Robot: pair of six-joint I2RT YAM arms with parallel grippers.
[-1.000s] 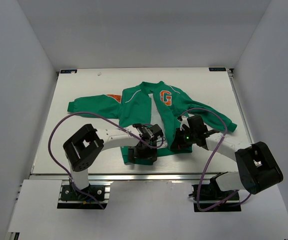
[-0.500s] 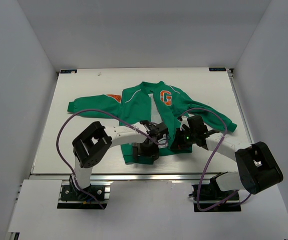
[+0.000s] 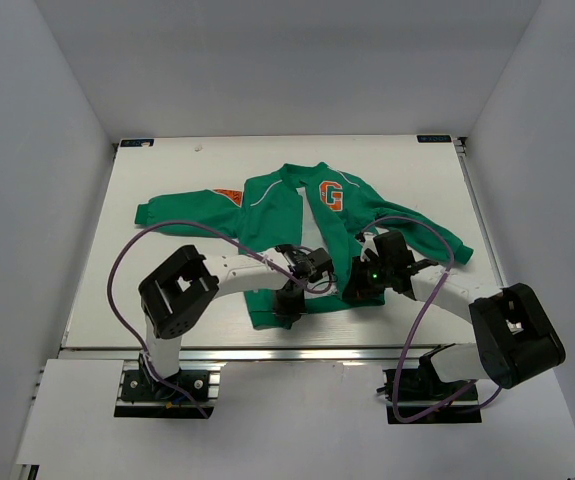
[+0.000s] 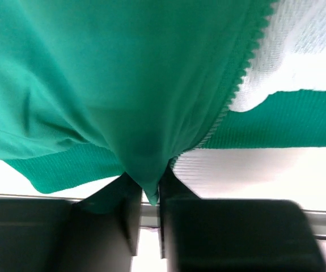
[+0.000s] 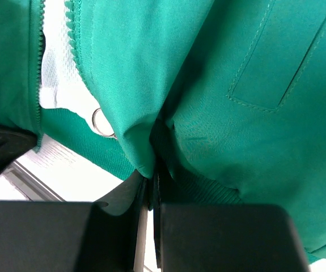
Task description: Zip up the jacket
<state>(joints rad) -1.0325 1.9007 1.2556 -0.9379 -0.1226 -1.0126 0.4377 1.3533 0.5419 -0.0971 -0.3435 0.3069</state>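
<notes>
The green jacket (image 3: pixel 297 215) lies flat on the white table (image 3: pixel 167 280), front open, with its orange "G" patch (image 3: pixel 332 195) up and pale lining showing. My left gripper (image 3: pixel 289 298) is down at the left front panel by the ribbed hem. In the left wrist view it (image 4: pixel 150 187) is shut on a fold of green fabric beside the zipper teeth (image 4: pixel 239 79). My right gripper (image 3: pixel 355 290) sits on the right panel near the hem. Its wrist view shows it (image 5: pixel 153 175) shut on a green fold, with the zipper's metal pull ring (image 5: pixel 101 123) just to the left.
The table's near edge with its metal rail (image 3: pixel 297 350) runs right below both grippers. Purple cables (image 3: pixel 117 265) loop off each arm. A sleeve (image 3: pixel 182 208) stretches left and another (image 3: pixel 437 240) lies to the right. White walls enclose the table.
My left gripper has closed from wide open onto the fabric of the left front panel, and its arm has shifted slightly right. The right gripper has stayed shut in place.
</notes>
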